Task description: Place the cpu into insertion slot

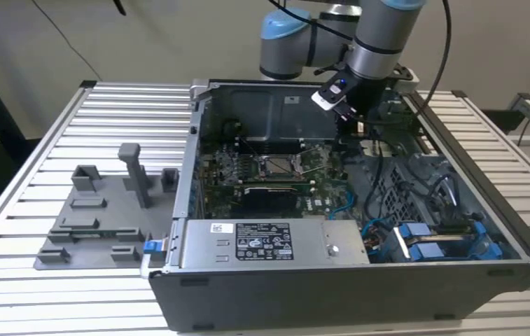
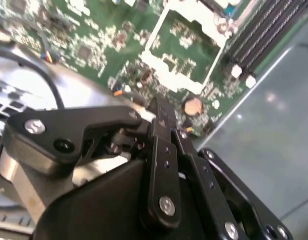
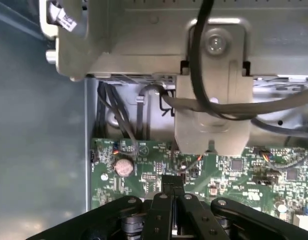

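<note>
The insertion slot (image 1: 278,165) is a square socket with a shiny metal frame, in the middle of the green motherboard inside the open computer case. In the second wrist view the insertion slot (image 2: 186,45) lies beyond the fingertips. My gripper (image 1: 346,133) hangs over the board's edge, to the exterior view's right of the slot and a little farther back. Both wrist views show the black fingers pressed together, so the gripper (image 2: 161,111) (image 3: 172,181) is shut, just above the board near a round coin battery (image 3: 125,166). The cpu is out of view.
A grey power supply box (image 1: 265,241) fills the case front, with blue drive brackets (image 1: 433,241) and cables at the exterior view's right. Black memory strips (image 2: 263,40) run beside the slot. A grey fixture plate (image 1: 96,217) lies on the slatted table. Case walls enclose the board.
</note>
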`<state>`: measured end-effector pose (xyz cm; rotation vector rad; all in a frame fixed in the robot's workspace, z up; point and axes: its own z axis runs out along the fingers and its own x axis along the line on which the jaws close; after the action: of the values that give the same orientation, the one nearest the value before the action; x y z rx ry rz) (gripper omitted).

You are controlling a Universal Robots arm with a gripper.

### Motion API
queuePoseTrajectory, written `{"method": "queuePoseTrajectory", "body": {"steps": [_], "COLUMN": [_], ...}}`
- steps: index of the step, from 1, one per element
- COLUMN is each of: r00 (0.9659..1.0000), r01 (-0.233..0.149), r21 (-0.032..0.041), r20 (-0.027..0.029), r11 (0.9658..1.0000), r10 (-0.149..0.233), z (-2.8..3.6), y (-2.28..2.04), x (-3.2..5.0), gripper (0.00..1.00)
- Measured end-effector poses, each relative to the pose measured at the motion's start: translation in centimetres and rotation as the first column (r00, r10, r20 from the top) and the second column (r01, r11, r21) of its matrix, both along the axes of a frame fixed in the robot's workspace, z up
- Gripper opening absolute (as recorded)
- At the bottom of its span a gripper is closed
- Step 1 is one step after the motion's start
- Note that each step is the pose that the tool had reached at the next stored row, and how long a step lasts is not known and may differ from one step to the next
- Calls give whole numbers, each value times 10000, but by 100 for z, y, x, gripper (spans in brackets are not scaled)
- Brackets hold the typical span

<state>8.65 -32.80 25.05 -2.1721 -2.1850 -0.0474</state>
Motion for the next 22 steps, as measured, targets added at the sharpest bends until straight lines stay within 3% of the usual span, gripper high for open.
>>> {"method": "queuePoseTrajectory", "body": {"steps": [2, 5, 18, 19, 22], "r00": [10000, 10000, 10000, 10000, 9997], "r01": [-2, -2, -2, -1, -2], "r21": [3, 11, 10, 8, 8], "r20": [-36, -42, -43, -67, -245], "r11": [10000, 10000, 10000, 10000, 10000], "r10": [2, 2, 2, 1, 2], "z": [-5, -44, -268, -268, -269], "y": [33, 69, 86, 85, 85], "x": [0, 1, 0, 1, 9], "gripper": [11, 11, 11, 11, 11]}}
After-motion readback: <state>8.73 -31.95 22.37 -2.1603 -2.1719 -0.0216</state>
